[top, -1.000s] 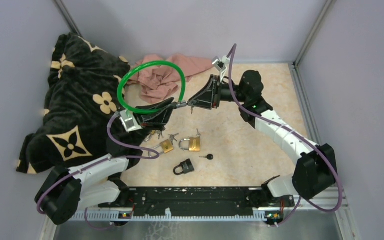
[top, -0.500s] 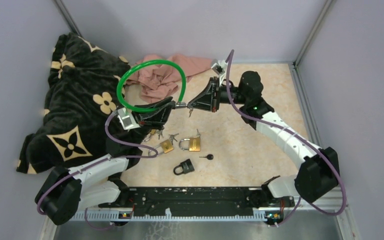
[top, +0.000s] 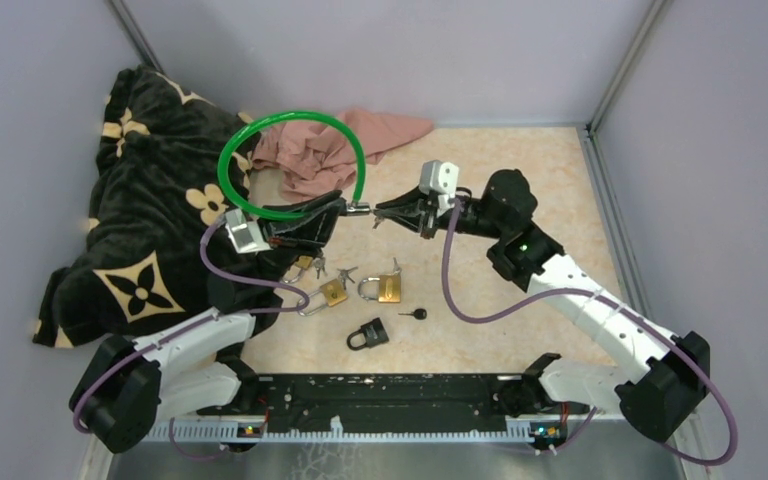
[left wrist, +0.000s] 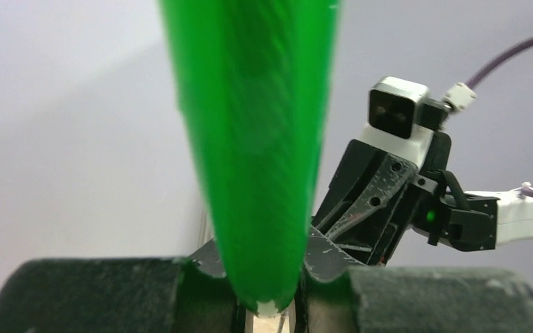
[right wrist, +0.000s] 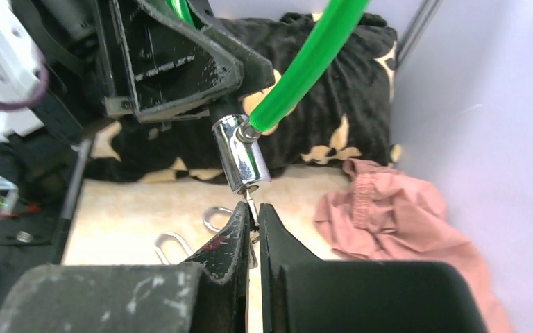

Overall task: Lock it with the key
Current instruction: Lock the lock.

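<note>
A green cable lock [top: 290, 165] forms a loop held up over the table, with a chrome lock cylinder [top: 359, 209] at its end. My left gripper [top: 332, 210] is shut on the cable by the cylinder; the green cable [left wrist: 253, 139] fills the left wrist view between my jaws. My right gripper [top: 382, 211] is shut on a small key [right wrist: 251, 208] that sits in the end of the chrome cylinder [right wrist: 241, 154]. The two grippers face each other, tips almost touching.
Three brass padlocks [top: 333, 292] [top: 384, 289], a black padlock [top: 369, 334], a loose black-headed key [top: 415, 314] and a key bunch [top: 312, 266] lie on the table. A dark flowered blanket [top: 140, 200] lies at the left and a pink cloth [top: 335, 145] at the back.
My right wrist has rolled about its axis with the key in the cylinder; its camera came round to the top. The green loop shifted slightly left. My left gripper kept its hold.
</note>
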